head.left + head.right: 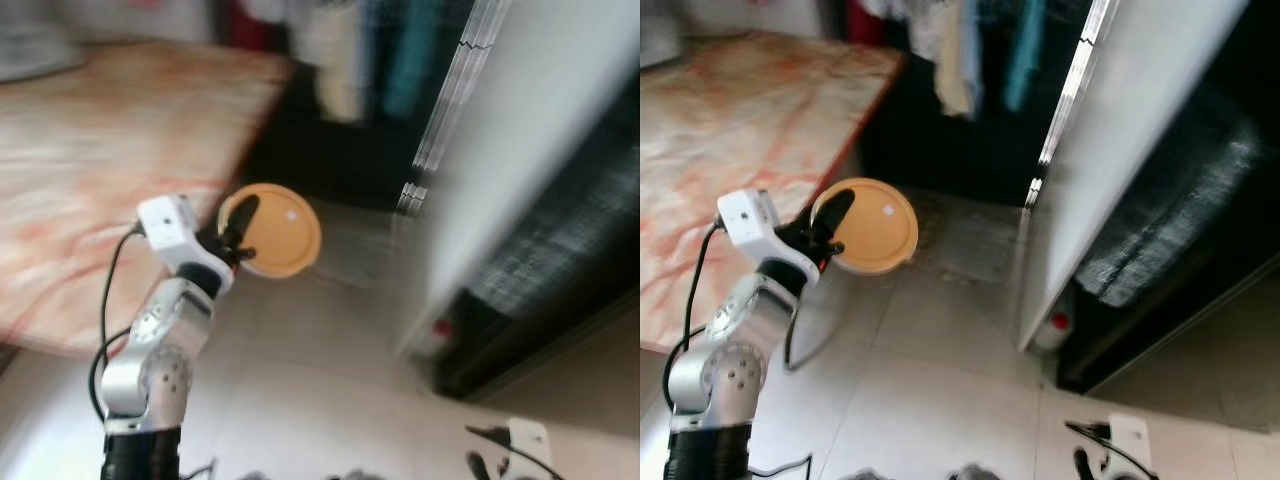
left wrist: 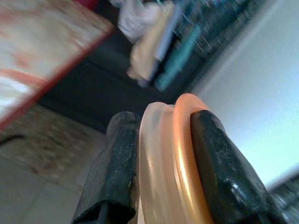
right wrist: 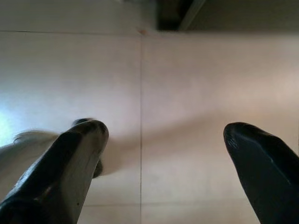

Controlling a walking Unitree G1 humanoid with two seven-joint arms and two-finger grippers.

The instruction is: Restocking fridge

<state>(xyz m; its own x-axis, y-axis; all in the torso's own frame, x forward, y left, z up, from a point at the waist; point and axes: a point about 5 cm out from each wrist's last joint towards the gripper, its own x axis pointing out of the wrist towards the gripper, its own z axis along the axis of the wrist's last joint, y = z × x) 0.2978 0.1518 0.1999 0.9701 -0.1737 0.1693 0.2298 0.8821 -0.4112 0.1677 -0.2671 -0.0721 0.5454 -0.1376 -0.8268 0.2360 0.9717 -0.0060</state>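
Pale floor tiles (image 1: 300,390) fill the lower part of the left eye view, with a marble-patterned table (image 1: 110,150) at the left and the white panel at the right, all somewhat blurred. Raised between them, the left gripper (image 1: 238,240) holds a round orange lidded container (image 1: 275,230) on its edge, above the floor and well apart from the panel.

From the right eye view the same container (image 1: 875,225) shows its flat lid to the camera; a dark gap with a plastic-wrapped item is beyond the panel. Low at the frame edge hangs the right gripper (image 1: 1090,465).

Left wrist view: both black fingers (image 2: 112,172) are clamped on the container's rim (image 2: 180,163), lid and pale base pressed together. It looks like light, stiff plastic, rather smooth, so I think a rim pinch may slip; keep it squeezed firmly.

Right wrist view: the idle fingers (image 3: 70,163) stand spread wide over bare tile.
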